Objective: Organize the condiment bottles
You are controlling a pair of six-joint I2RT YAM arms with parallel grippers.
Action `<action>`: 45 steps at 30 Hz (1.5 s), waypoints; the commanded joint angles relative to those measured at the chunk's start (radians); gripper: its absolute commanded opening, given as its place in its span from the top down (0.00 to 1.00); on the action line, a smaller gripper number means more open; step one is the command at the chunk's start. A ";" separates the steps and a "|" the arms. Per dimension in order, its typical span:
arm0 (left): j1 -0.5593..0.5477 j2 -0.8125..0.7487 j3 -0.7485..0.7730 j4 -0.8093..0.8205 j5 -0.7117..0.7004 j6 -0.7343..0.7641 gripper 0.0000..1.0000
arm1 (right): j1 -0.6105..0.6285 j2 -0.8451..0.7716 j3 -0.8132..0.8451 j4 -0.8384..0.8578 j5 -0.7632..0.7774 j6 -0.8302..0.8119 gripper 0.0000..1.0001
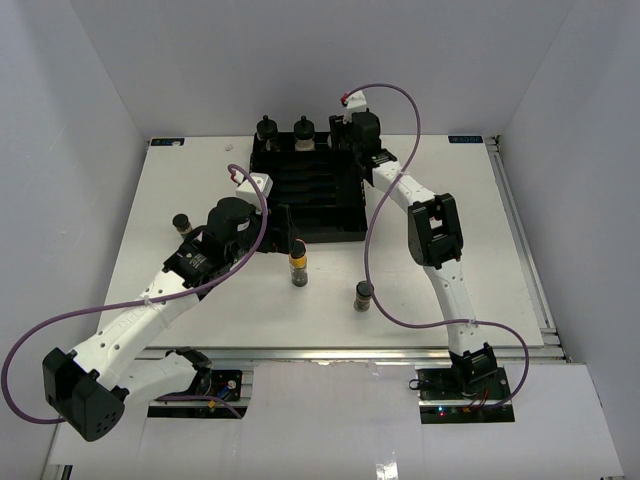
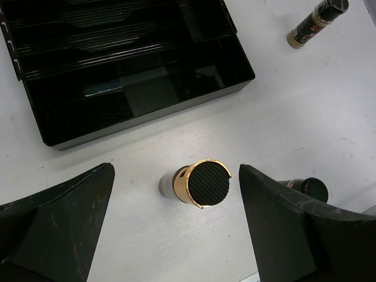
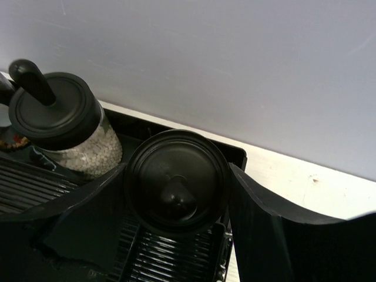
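My right gripper (image 1: 343, 143) (image 3: 176, 173) is shut on a squat condiment bottle (image 3: 176, 182) with a black knobbed cap, over the back right corner of the black slotted tray (image 1: 335, 205) (image 3: 170, 261). I cannot tell whether it rests in the tray. Two like bottles (image 1: 266, 130) (image 1: 302, 129) stand along the tray's back edge; the nearer one (image 3: 59, 120) holds white grains. My left gripper (image 1: 292, 246) (image 2: 176, 176) is open, its fingers (image 2: 59, 217) well higher than the upright yellow-banded spice jar (image 1: 298, 268) (image 2: 202, 183), not touching it.
A dark spice jar (image 1: 364, 295) (image 2: 309, 187) stands in front of the tray, to the right. Another small jar (image 1: 181, 222) stands at the left. A further spice jar (image 2: 317, 20) sits beyond the tray's front right corner (image 2: 249, 76), hidden by my right arm from above.
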 commanded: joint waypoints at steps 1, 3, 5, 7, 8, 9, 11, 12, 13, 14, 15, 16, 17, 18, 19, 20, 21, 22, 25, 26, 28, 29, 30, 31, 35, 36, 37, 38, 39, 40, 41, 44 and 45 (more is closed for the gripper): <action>-0.001 -0.026 -0.005 0.003 0.010 0.000 0.02 | 0.008 0.015 0.084 0.133 0.000 0.011 0.58; -0.001 -0.025 -0.004 0.002 0.012 -0.001 0.02 | 0.011 0.022 0.085 0.142 0.004 0.012 0.44; -0.001 -0.023 -0.003 0.001 0.014 -0.001 0.02 | 0.013 0.027 0.088 0.154 0.005 0.010 0.34; -0.002 -0.023 -0.003 0.001 0.017 -0.001 0.02 | 0.014 0.035 0.095 0.160 0.005 0.006 0.27; -0.002 -0.024 -0.003 0.001 0.017 -0.001 0.02 | 0.014 0.040 0.103 0.162 0.004 0.006 0.25; -0.001 -0.025 -0.003 0.001 0.019 -0.002 0.02 | 0.014 0.043 0.113 0.161 0.003 0.006 0.23; -0.001 -0.028 -0.003 0.001 0.020 -0.002 0.02 | 0.014 0.050 0.119 0.166 -0.001 0.005 0.20; -0.001 -0.029 -0.003 0.001 0.020 -0.002 0.02 | 0.015 0.052 0.119 0.169 -0.001 0.006 0.17; -0.001 -0.031 -0.004 0.001 0.021 -0.002 0.02 | 0.014 0.054 0.119 0.172 -0.001 0.006 0.16; -0.001 -0.032 -0.004 0.001 0.021 -0.002 0.02 | 0.014 0.055 0.120 0.175 0.000 0.006 0.15; -0.001 -0.033 -0.003 0.001 0.021 -0.003 0.02 | 0.014 0.057 0.121 0.176 0.001 0.006 0.14; -0.001 -0.035 -0.003 0.001 0.021 -0.004 0.02 | 0.014 0.059 0.123 0.177 0.001 0.005 0.13; -0.001 -0.034 -0.003 0.002 0.023 -0.004 0.02 | 0.014 0.059 0.124 0.177 0.001 0.005 0.12; -0.001 -0.035 -0.003 0.003 0.024 -0.004 0.02 | 0.014 0.059 0.124 0.177 0.002 0.004 0.12; -0.001 -0.036 -0.004 0.004 0.024 -0.005 0.02 | 0.014 0.058 0.124 0.177 0.003 0.003 0.11; -0.001 -0.037 -0.004 0.005 0.024 -0.004 0.02 | 0.014 0.056 0.123 0.177 0.002 0.002 0.11; -0.002 -0.038 -0.004 0.006 0.024 -0.002 0.02 | 0.014 0.052 0.121 0.177 0.001 0.002 0.11; -0.003 -0.038 -0.004 0.006 0.023 -0.001 0.02 | 0.014 0.045 0.116 0.176 0.000 0.002 0.11; -0.001 -0.038 -0.009 0.007 0.014 0.001 0.02 | 0.016 -0.002 0.075 0.152 0.006 -0.003 0.09; -0.001 -0.039 -0.011 0.009 0.009 0.001 0.02 | 0.017 -0.035 0.042 0.147 0.014 -0.007 0.08; -0.002 -0.042 -0.013 0.014 0.001 0.002 0.02 | 0.021 -0.146 -0.039 0.150 0.027 -0.027 0.06; -0.002 -0.046 -0.016 0.019 -0.005 0.004 0.02 | 0.022 -0.206 -0.089 0.156 0.027 -0.037 0.05; -0.001 -0.052 -0.018 0.023 -0.013 0.006 0.02 | 0.023 -0.260 -0.144 0.159 0.026 -0.046 0.05; -0.001 -0.061 -0.020 0.025 -0.023 0.007 0.02 | 0.022 -0.301 -0.194 0.152 0.027 -0.052 0.05; -0.001 -0.089 -0.026 0.040 -0.042 0.013 0.02 | 0.023 -0.481 -0.280 0.046 0.026 -0.043 0.04; -0.001 -0.090 -0.021 0.037 -0.016 0.014 0.02 | 0.024 -0.526 -0.292 0.000 0.024 -0.025 0.04; -0.001 -0.089 -0.013 0.031 0.012 0.015 0.02 | 0.025 -0.571 -0.309 -0.051 0.020 -0.007 0.04; -0.001 -0.084 -0.003 0.020 0.030 0.016 0.02 | 0.025 -0.623 -0.331 -0.099 0.014 0.006 0.03; -0.001 -0.074 0.008 0.000 0.050 0.015 0.02 | 0.026 -0.654 -0.348 -0.172 0.017 0.021 0.02; -0.001 -0.064 0.013 -0.017 0.049 0.015 0.02 | 0.028 -0.688 -0.375 -0.209 0.014 0.047 0.02; -0.002 -0.053 0.016 -0.041 0.034 0.013 0.02 | 0.028 -0.740 -0.427 -0.250 -0.001 0.084 0.02; -0.002 -0.027 0.015 -0.110 -0.001 0.007 0.02 | 0.031 -0.900 -0.601 -0.305 -0.078 0.120 0.02; -0.001 -0.020 0.014 -0.124 -0.010 0.004 0.02 | 0.034 -0.937 -0.645 -0.326 -0.097 0.129 0.02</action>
